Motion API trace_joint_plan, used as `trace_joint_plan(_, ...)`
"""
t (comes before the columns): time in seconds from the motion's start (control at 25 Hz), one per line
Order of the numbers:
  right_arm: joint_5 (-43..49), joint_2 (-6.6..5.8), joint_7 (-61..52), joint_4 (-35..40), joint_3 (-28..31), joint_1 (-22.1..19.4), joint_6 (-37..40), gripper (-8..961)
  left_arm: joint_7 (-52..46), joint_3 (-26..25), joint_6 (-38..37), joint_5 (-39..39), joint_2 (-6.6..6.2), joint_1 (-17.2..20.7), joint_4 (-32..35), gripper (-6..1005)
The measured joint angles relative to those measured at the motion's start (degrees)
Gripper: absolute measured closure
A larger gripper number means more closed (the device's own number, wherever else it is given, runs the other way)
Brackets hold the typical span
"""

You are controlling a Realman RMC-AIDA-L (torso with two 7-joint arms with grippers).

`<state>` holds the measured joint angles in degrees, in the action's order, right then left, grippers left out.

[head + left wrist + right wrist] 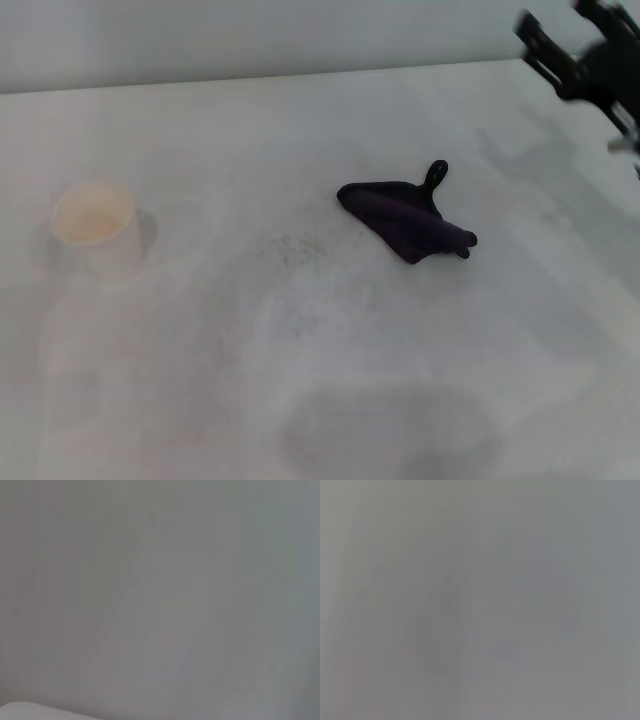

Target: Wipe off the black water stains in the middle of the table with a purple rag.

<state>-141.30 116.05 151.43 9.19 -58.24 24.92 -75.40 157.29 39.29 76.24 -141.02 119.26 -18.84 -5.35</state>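
Observation:
The purple rag [405,218] lies crumpled on the white table [300,380], right of the middle, with its loop tab [436,174] pointing toward the far edge. No round black blot shows; only faint grey speckles [290,246] lie left of the rag. My right gripper [565,30] hangs in the air at the far right, well above and beyond the rag, with its fingers apart and empty. My left gripper is out of view. Both wrist views show only a blank grey surface.
A pale translucent cup [97,226] stands on the left side of the table. The table's far edge [300,72] meets a light wall.

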Motion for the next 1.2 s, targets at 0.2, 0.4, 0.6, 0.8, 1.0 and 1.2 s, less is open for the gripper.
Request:
trace_joint_plan(0.2,-3.32,0.08,16.6,-6.93,3.06,0.43,6.26,91,-0.14,0.0,-1.54,-0.01,0.01,-0.24,0.79,109)
trace_joint_plan(0.4,-3.36,0.02,14.64,-7.17,3.18,0.22,10.43,96,-0.2,0.0,-1.97,0.01,0.1,-0.59,1.21,109)
trace_joint_plan(0.6,-3.17,0.06,12.91,-7.31,2.94,0.62,12.78,95,-0.21,0.17,-2.27,0.28,0.1,-1.29,0.98,109)
trace_joint_plan(0.8,-3.16,0.12,11.84,-7.39,2.91,0.84,13.26,95,-0.05,0.03,-3.75,-0.02,0.26,-1.31,0.95,109)
trace_joint_plan(1.0,-3.19,0.02,11.17,-7.2,2.86,0.38,12.51,96,-0.04,0.0,-3.48,-0.04,0.37,-1.07,0.82,109)
trace_joint_plan(1.2,-3.34,-0.13,10.6,-6.91,3.22,0.32,11.54,96,-0.17,-0.01,-4.3,-0.16,0.35,-1.4,0.84,109)
